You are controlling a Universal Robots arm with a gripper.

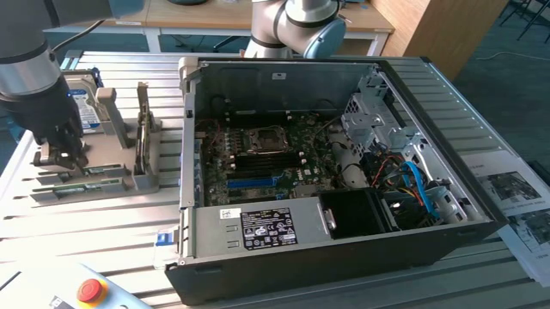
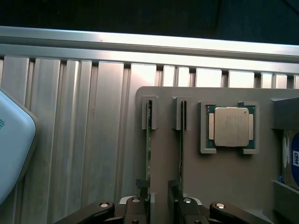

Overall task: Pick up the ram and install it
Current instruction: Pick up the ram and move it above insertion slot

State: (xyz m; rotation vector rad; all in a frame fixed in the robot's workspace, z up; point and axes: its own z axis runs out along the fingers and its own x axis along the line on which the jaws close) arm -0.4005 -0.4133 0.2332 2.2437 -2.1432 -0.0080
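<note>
Two ram sticks stand on edge in the slots of a grey holder (image 2: pixel 219 177): one ram stick (image 2: pixel 148 140) and a second stick (image 2: pixel 181 140) beside it. In the exterior view they lie low at that view's left (image 1: pixel 86 171), with the other (image 1: pixel 79 189) in front. My gripper (image 1: pixel 60 158) hangs just above them. In the wrist view the gripper (image 2: pixel 160 198) is open, its fingers (image 2: pixel 142 205) standing over the near ends of the two sticks with bare holder between them. Nothing is held.
A square silver processor (image 2: pixel 231 126) sits in its pocket on the holder, with a hard drive (image 1: pixel 82 103) behind. The open computer case (image 1: pixel 326 257) lies at the exterior view's middle, its blue slots (image 1: pixel 254 182) on the motherboard. A white pendant with a red button (image 1: pixel 92 290) lies in front.
</note>
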